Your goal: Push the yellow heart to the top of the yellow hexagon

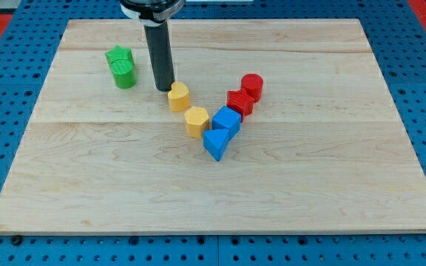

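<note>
A pale wooden board (pixel 272 185) lies on a blue pegboard. My tip (pixel 166 89) rests just at the view's left of the yellow heart (pixel 178 97), touching or nearly so; I have no fingers, only a rod. The heart sits up-left of the yellow hexagon (pixel 196 121), close by; I cannot tell which way it points.

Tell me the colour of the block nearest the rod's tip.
Yellow: the heart, seen in the camera view.
</note>
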Available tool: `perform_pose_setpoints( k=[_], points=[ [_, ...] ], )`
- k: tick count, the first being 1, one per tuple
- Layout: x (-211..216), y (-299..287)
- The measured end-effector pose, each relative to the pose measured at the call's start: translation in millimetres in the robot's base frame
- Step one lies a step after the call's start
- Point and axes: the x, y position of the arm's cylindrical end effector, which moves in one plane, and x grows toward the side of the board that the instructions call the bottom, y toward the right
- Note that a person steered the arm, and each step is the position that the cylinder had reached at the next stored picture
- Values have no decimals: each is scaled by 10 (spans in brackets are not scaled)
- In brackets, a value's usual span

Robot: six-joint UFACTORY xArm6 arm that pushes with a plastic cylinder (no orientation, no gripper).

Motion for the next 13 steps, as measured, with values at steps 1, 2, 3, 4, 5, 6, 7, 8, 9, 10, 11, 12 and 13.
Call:
perform_pose_setpoints(
  k=[1,2,3,4,5,6,7,8,9,10,11,12,13],
  points=[
    [-41,1],
    [-163,40],
    [-173,199],
    [-108,361],
    [-94,386],
    [-24,386],
    [106,386],
    [73,361],
    [-132,92],
    [-163,-126],
    [-55,-248],
    [140,-259],
    [252,-165]
  ],
)
